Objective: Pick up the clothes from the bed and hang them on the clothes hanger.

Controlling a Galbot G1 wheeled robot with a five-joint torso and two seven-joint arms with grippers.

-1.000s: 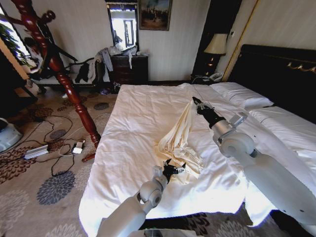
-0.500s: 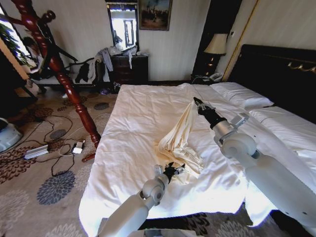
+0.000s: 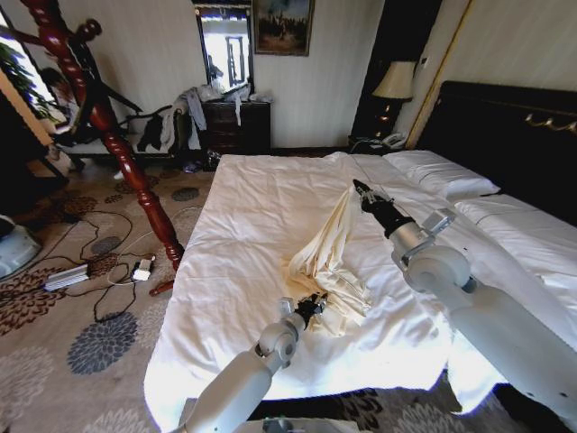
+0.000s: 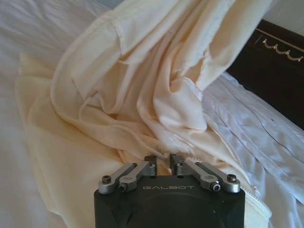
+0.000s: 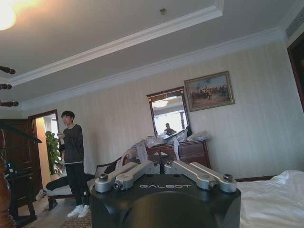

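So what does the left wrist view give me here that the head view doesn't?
Left wrist view alone: the left gripper nearly shut at the edge of the clothes, with seams close up.

Head view alone: the right gripper holding the clothes' top above the bed, plus the coat stand on the robot's left.

Both: clothes, white bedding, black headboard.

Left pincer [image 4: 162,164]: fingers drawn nearly together, a narrow gap between the tips, which sit at the edge of the clothes [image 4: 142,90]. Whether fabric is pinched there cannot be told. Clothes: pale cream, thin, heavily creased, rising in hanging folds from a spread lower part lying on the bed [image 4: 28,42]. White quilted linen beside it. Black headboard [image 4: 280,71] with gold trim beyond.
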